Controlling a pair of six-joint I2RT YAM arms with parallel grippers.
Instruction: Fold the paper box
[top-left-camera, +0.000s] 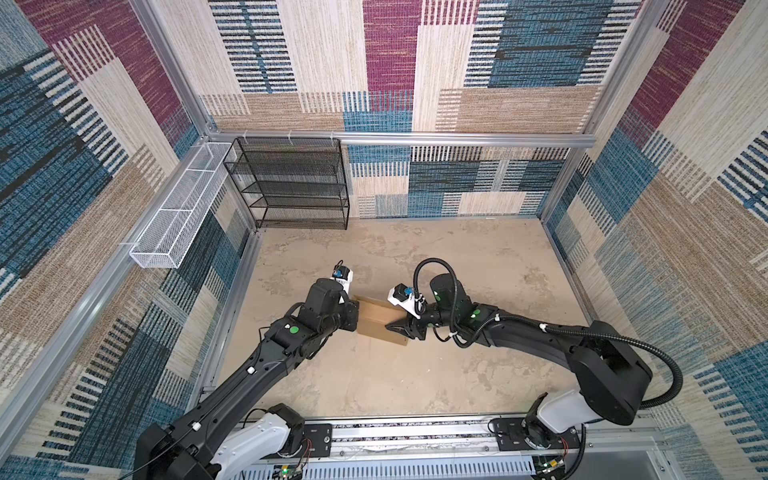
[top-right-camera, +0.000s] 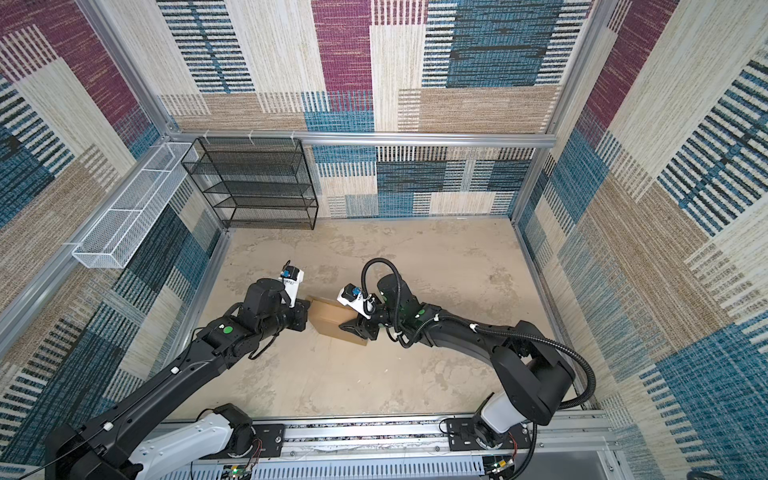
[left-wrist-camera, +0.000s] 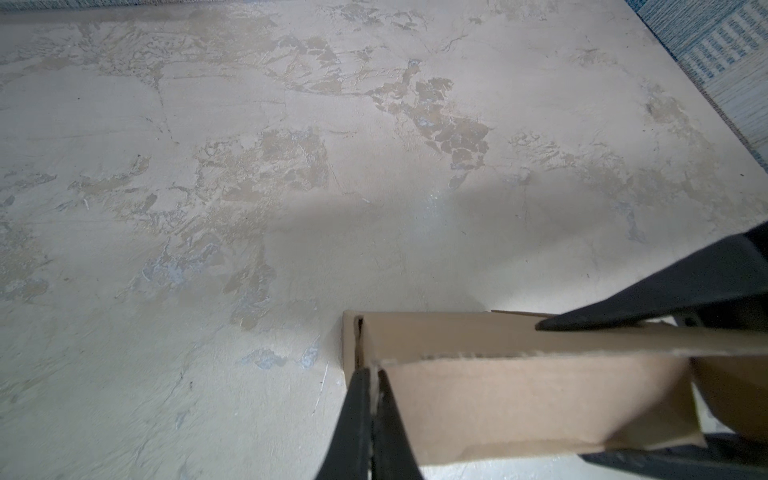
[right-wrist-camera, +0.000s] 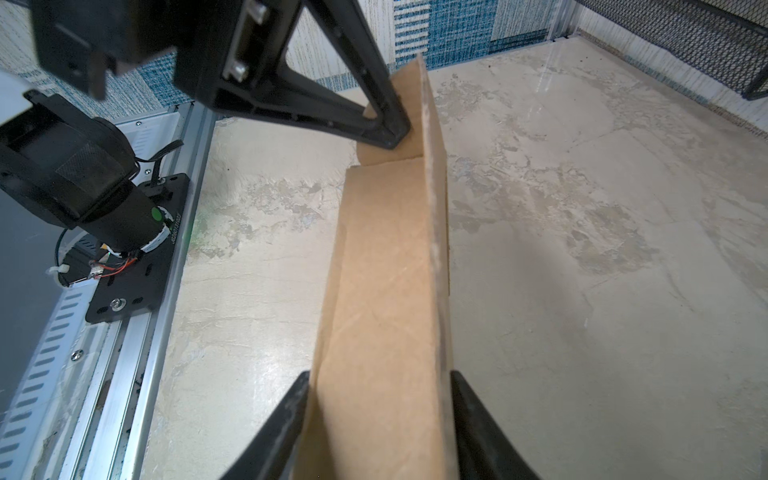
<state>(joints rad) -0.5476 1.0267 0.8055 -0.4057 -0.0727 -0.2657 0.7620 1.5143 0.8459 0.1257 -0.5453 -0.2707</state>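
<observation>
Two grippers share the plain brown corrugated cardboard paper box (top-left-camera: 376, 322) above the mottled beige table (top-left-camera: 457, 374), its long axis running between them: left gripper (left-wrist-camera: 372, 399) pinching one end wall, right gripper (right-wrist-camera: 379, 377) clamped across the opposite end.

Mottled beige tabletop (top-left-camera: 415, 374). Brown paper box (top-left-camera: 374, 322) is held in the air near centre. Black mesh rack (top-left-camera: 291, 187) stands at 11 o'clock, far corner.

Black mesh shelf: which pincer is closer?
Left. The left pincer holds the brown cardboard box nearer the black wire-mesh shelf; the right pincer holds its farther end.
</observation>
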